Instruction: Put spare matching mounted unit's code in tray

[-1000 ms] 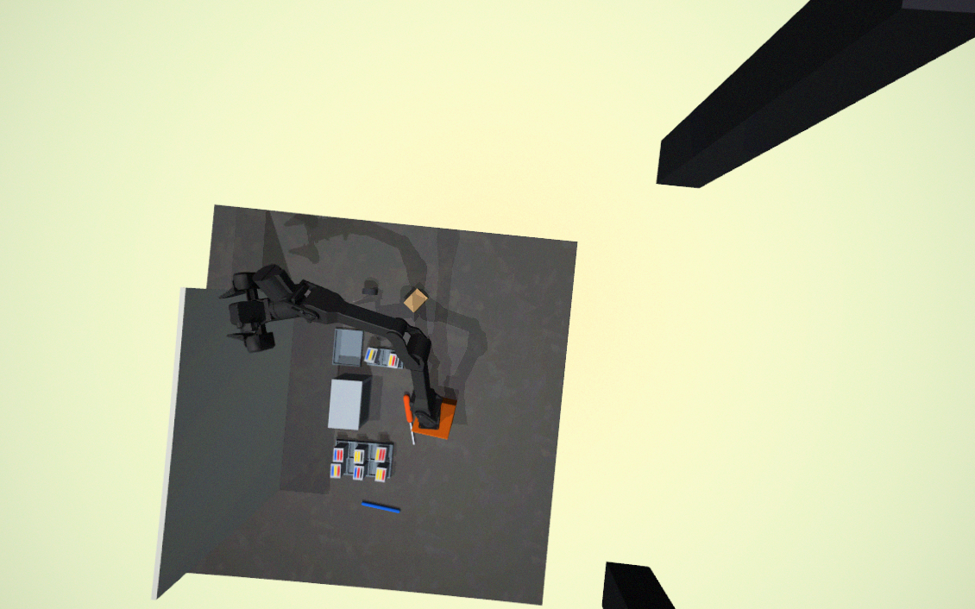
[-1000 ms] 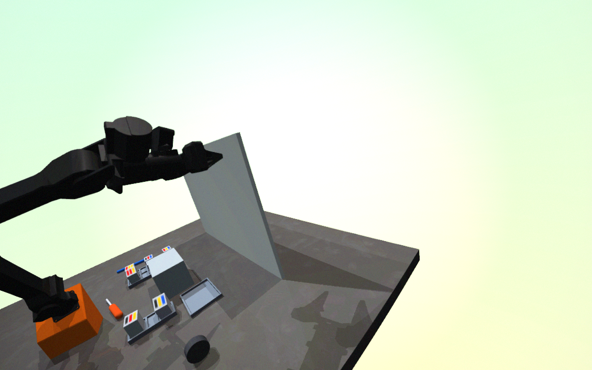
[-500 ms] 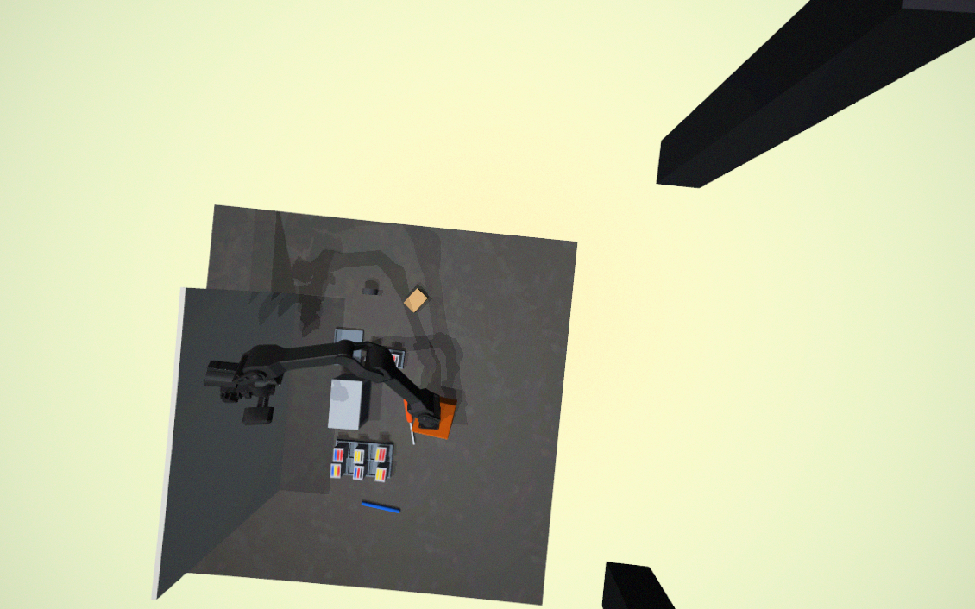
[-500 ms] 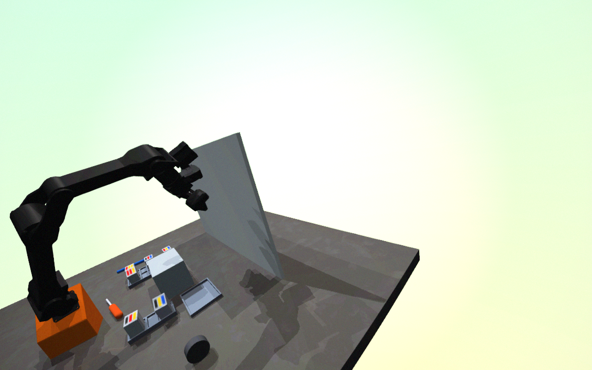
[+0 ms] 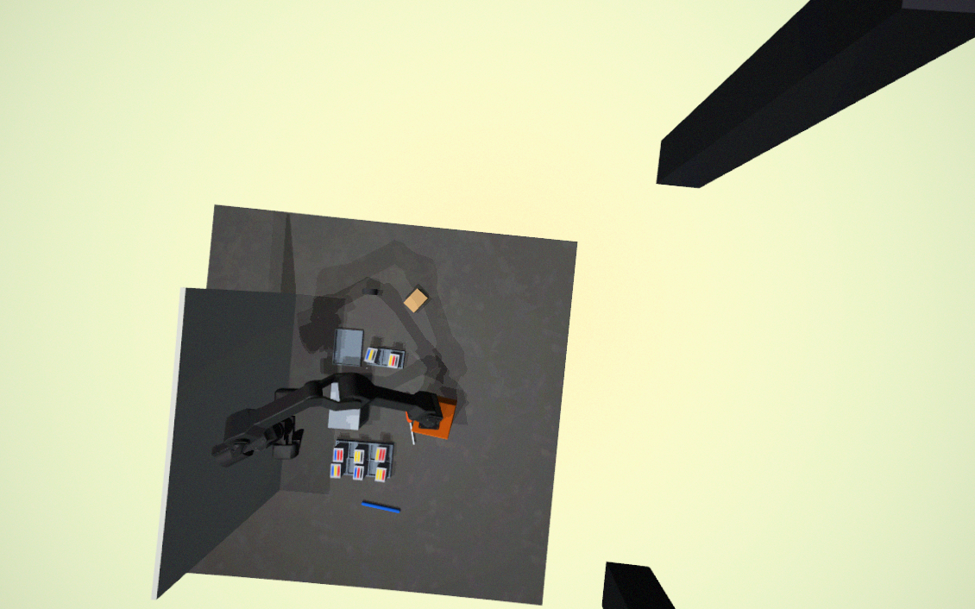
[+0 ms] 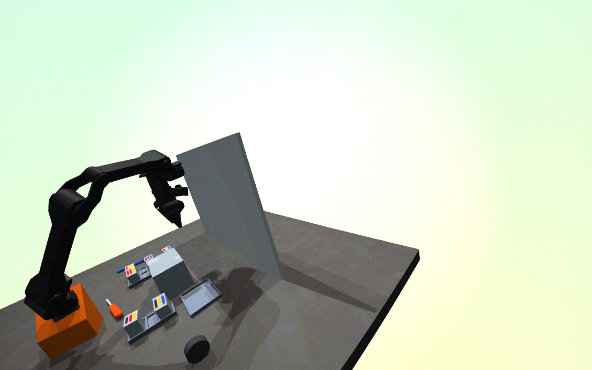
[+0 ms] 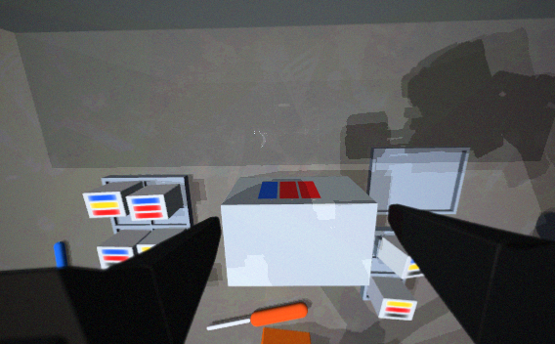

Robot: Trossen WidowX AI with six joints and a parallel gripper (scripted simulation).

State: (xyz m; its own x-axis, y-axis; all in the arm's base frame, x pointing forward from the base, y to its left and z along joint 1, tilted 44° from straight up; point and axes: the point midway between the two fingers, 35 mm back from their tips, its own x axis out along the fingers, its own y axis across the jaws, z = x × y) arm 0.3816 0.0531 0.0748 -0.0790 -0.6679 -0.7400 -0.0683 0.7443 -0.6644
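Note:
The mounted unit (image 5: 343,419) (image 6: 175,276) (image 7: 295,244) is a grey box; its back face shows blue, red, red bars in the wrist view. My gripper (image 6: 179,226) (image 7: 303,218) is open and empty, high up on the unit's back side, pointing down. A spare (image 5: 337,455) (image 7: 148,208) with blue, red, red stripes stands in the larger rack (image 7: 188,193). Beside it a spare (image 5: 336,470) (image 7: 105,205) has blue, yellow, red stripes. My finger hides part of the rack's other spares. The tray (image 5: 348,346) (image 6: 200,297) (image 7: 419,178) is empty.
A smaller rack (image 6: 151,324) holds two spares. A tall panel (image 5: 230,393) (image 6: 222,197) stands behind the unit. A screwdriver (image 6: 114,309) (image 7: 279,314) lies near the orange base (image 6: 70,330). A blue rod (image 5: 380,506), a tan block (image 5: 416,300) and a black disc (image 6: 196,349) also lie around.

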